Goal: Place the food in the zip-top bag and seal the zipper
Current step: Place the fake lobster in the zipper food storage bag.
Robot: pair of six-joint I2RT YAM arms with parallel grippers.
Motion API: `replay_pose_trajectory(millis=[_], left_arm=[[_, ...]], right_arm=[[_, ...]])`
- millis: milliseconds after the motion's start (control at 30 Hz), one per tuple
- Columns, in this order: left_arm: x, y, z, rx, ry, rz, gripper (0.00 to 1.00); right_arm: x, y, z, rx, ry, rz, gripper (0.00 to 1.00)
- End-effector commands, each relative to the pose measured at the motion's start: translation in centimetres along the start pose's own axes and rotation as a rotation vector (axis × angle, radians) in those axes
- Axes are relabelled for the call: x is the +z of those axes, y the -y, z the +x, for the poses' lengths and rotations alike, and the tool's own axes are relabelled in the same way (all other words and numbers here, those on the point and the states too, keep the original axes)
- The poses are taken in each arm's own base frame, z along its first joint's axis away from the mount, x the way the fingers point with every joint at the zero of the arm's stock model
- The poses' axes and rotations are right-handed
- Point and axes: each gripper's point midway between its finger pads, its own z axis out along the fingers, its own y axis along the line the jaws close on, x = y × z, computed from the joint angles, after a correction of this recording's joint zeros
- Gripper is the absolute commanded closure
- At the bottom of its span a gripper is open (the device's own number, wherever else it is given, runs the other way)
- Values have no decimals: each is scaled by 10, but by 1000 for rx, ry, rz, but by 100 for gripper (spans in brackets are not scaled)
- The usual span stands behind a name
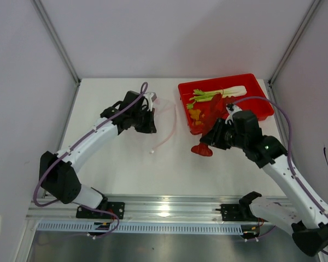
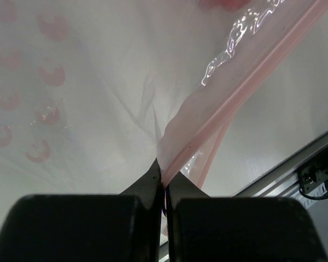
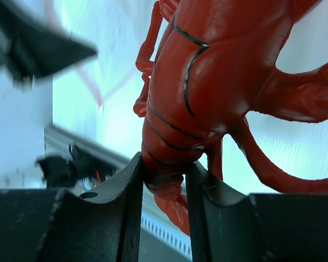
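Overhead, the clear, floppy zip-top bag point(image 1: 163, 117) lies on the white table point(image 1: 115, 169) a little toward 12 o'clock of the table's middle, its thin pinkish press-strip zipper point(image 2: 246, 87) curving along the bag's 3 o'clock side. The left fingers point(image 2: 156, 185) sit at the bag's 9 o'clock edge. In the left wrist view they are pinched tight on the pinkish strip, with the film rising in a fold from between their tips.

The shallow red plastic tray point(image 1: 257, 101) stands at about 1 o'clock on the table. In it, the long pale-green-and-white leafy stalk point(image 1: 218, 93) lies along the 12 o'clock side, and the small cluster of yellow-orange pieces point(image 1: 195, 114) sits toward the tray's 8 o'clock corner.

The dark red, spiky, lobster-shaped piece point(image 3: 208, 82) is held up over the tray's 7 o'clock corner and at 3 o'clock from the bag, apart from it. The right fingers point(image 3: 134, 185) are clamped on its narrow tail end, one on each side, with the segmented body and thin legs reaching beyond the tips. The piece does not touch the table.
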Motion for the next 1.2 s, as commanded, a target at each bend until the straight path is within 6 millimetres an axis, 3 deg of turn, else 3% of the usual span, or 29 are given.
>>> replay_pose_trajectory(millis=[0, 100, 167, 367, 733, 833, 1167], left_arm=[[0, -12, -18, 26, 2, -40, 100], [5, -16, -28, 53, -7, -58, 99], [12, -17, -25, 53, -40, -56, 99], [20, -14, -14, 69, -99, -16, 100], [21, -28, 15, 100, -167, -44, 99], [21, -28, 23, 99, -187, -38, 100], [1, -2, 31, 122, -119, 23, 99]], right_arm=[[-35, -11, 41, -115, -119, -69, 100], [-50, -25, 69, -165, -197, -145, 100], [-53, -31, 92, -224, -259, -164, 100], [-50, -40, 150, -392, -419, -149, 100], [-68, -46, 177, -562, -531, -207, 100], [-68, -40, 185, -611, -587, -185, 100], [-58, -59, 187, -636, -625, -230, 100]])
